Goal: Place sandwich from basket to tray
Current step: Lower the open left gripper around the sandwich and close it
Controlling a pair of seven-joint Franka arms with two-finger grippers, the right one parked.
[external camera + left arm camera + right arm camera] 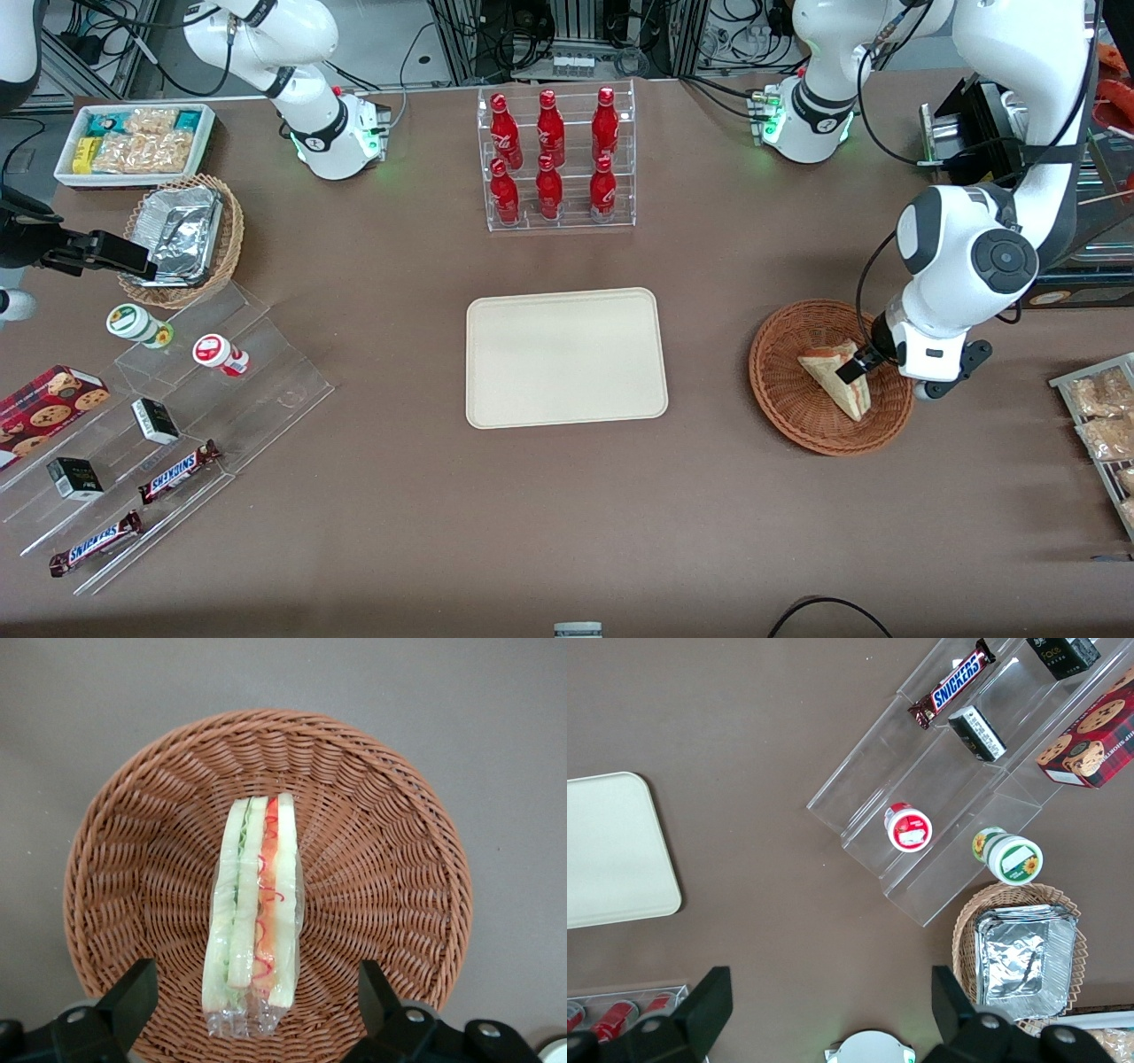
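So the table (567, 514) is brown and the cream tray (567, 357) sits mid-table with nothing on it, nearer the front camera than the rack of red bottles (556, 158). Well apart from the tray, toward my working end, is the basket (788, 390), and the sandwich (254, 912) lies in it on its side, wrapped in clear film. My gripper (252, 1005) hangs right over it, fingers (133, 992) spread wide either side, not touching it.

Triangular wrapped sandwich (252, 912) lying in round woven wicker basket (784, 390), toward working arm's end from flat rectangular tray (565, 356); gripper (858, 366) poised over sandwich, fingers spread.
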